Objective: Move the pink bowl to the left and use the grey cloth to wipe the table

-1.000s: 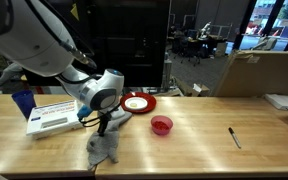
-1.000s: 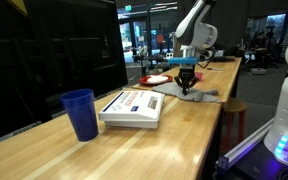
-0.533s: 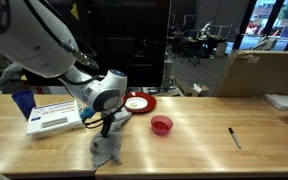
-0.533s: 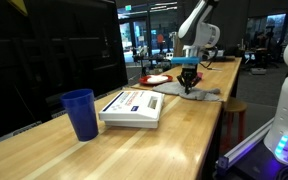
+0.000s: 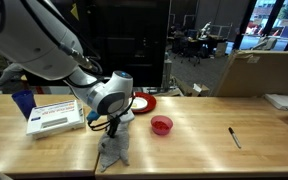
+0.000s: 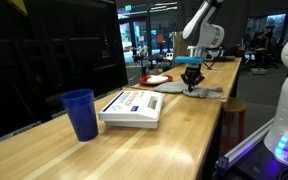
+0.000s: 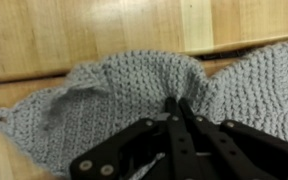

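Note:
The grey cloth (image 5: pixel 112 152) lies crumpled on the wooden table (image 5: pixel 194 150), near its right edge. My gripper (image 5: pixel 111 128) points straight down onto the cloth's top. In the wrist view the black fingers (image 7: pixel 184 125) are pressed together, and the knitted grey cloth (image 7: pixel 124 90) puckers at the gripper (image 7: pixel 176 103), which is shut on it. The pink bowl (image 5: pixel 162 125) stands upright a short way ahead of the gripper, apart from the cloth. From the table's end, the gripper (image 6: pixel 192 88) stands over the cloth (image 6: pixel 206 95).
A red plate with a white centre (image 5: pixel 142 102) sits to the left of the gripper. A white printed box (image 5: pixel 54 117) and a blue cup (image 5: pixel 22 103) stand nearer my base. A black pen (image 5: pixel 234 137) lies far ahead, and a cardboard box (image 5: pixel 259 72) stands to the left.
The gripper has slid forward across the table, toward the pink bowl, dragging the grey cloth along with it. The bowl has stayed put.

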`<state>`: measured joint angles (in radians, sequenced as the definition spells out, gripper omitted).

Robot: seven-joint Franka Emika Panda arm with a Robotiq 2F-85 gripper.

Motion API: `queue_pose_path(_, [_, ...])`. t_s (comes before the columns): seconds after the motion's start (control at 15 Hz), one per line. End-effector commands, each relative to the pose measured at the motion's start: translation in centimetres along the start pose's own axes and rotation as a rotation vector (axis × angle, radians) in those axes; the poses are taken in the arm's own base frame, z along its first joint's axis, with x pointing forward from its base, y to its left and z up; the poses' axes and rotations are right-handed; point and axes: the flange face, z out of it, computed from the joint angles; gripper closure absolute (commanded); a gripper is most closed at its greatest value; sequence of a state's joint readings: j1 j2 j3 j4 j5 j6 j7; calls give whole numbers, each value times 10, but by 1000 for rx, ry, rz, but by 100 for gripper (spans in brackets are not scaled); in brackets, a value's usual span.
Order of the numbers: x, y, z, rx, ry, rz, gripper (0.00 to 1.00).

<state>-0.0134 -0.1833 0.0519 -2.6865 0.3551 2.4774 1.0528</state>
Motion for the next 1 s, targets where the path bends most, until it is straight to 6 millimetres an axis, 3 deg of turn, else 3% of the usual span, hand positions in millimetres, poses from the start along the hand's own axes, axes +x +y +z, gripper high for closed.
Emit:
queue_pose_path(0.0, [16, 16, 7, 9, 29, 29, 99])
queue_pose_path(0.47, [45, 24, 6, 44, 74, 66, 99])
queue_pose_path(0.93, [50, 25, -1, 71, 141, 25, 99])
